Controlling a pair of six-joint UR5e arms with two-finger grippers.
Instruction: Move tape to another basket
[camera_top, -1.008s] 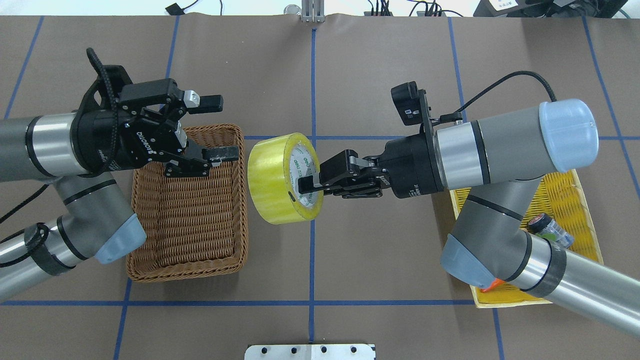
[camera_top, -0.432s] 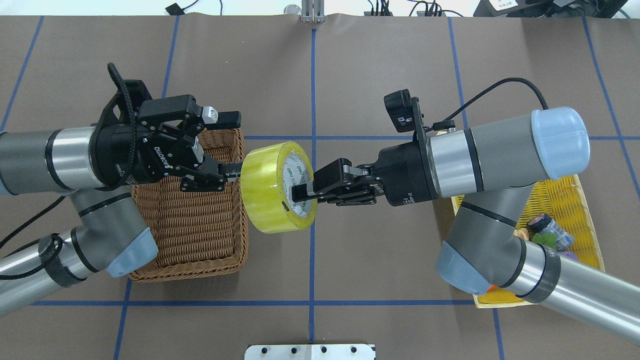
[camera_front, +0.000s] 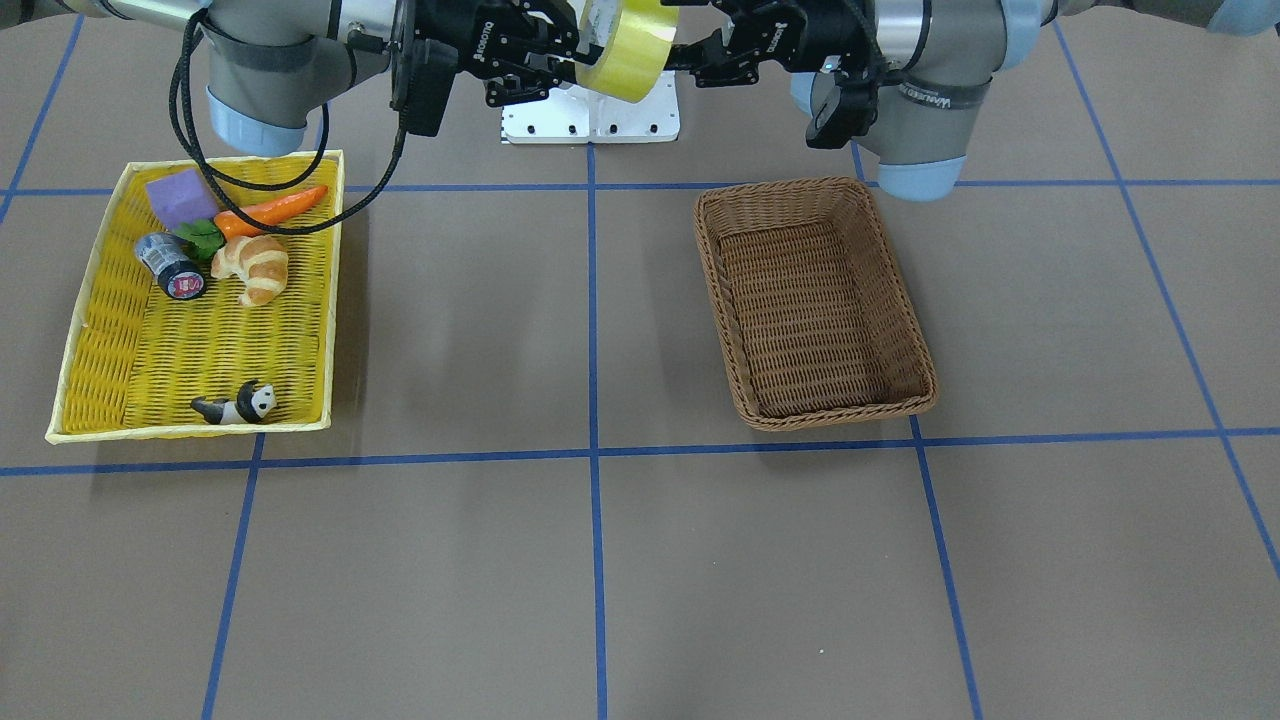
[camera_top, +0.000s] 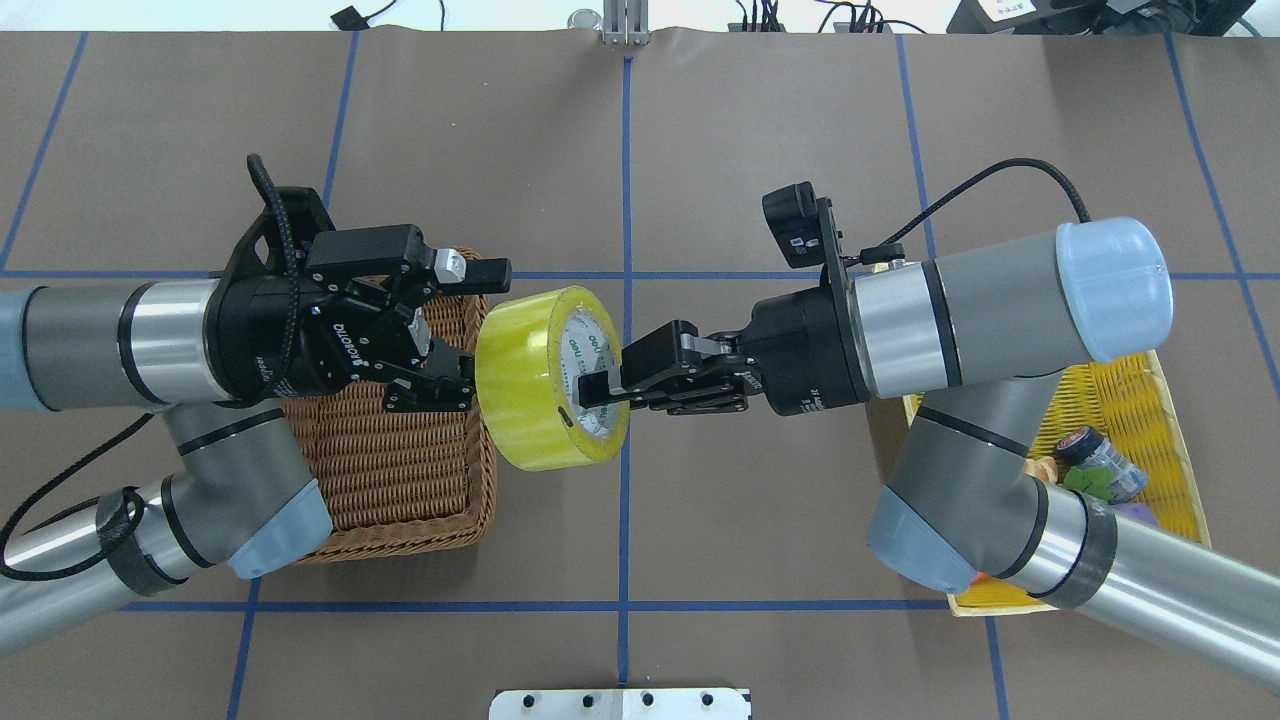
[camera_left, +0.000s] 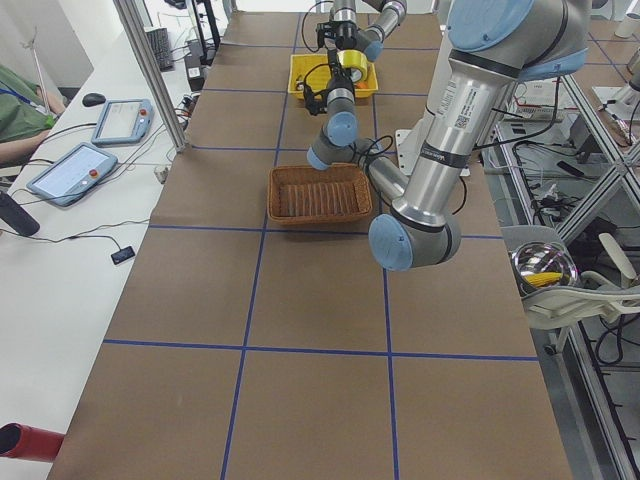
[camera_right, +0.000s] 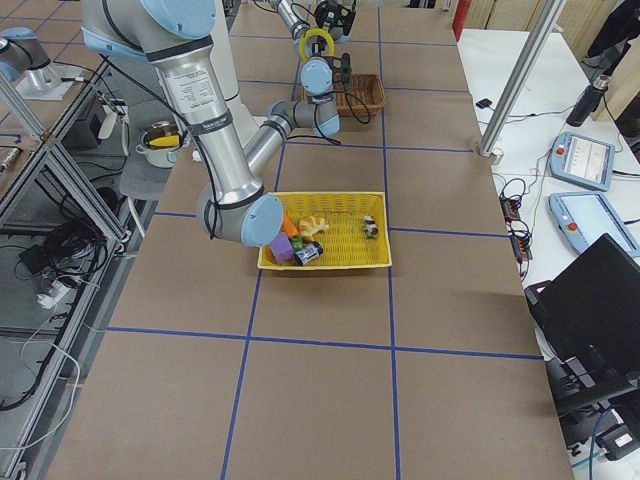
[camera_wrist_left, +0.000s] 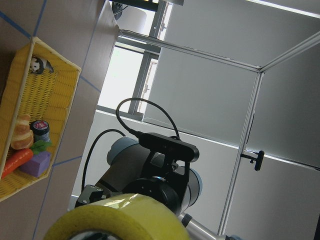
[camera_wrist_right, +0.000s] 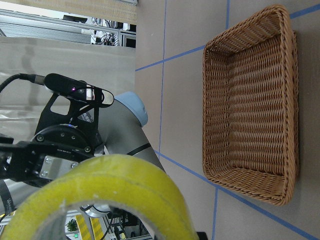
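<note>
The tape (camera_top: 540, 385), a wide yellow roll with a white core, hangs in the air above the table's middle, just right of the brown wicker basket (camera_top: 385, 545). My right gripper (camera_top: 598, 388) is shut on the roll's wall at its core side. My left gripper (camera_top: 468, 335) is open, its fingers (camera_top: 485, 272) spread at the roll's other end; I cannot tell whether they touch it. In the front view the tape (camera_front: 630, 45) sits between both grippers, behind the basket (camera_front: 840, 408). The wrist views show the tape close up (camera_wrist_left: 120, 217) (camera_wrist_right: 100, 195).
The shallow yellow tray (camera_front: 190, 340) holds a croissant (camera_front: 250, 268), a carrot (camera_front: 275, 210), a purple block (camera_front: 180, 197), a dark cylinder (camera_front: 170, 265) and a panda figure (camera_front: 240, 405). My right arm's elbow hangs over the tray (camera_top: 1150, 400). A metal plate (camera_top: 620, 703) lies at the near edge.
My left arm has moved right, bringing its open gripper from over the basket up to the tape. My right gripper has carried the tape slightly left toward it.
</note>
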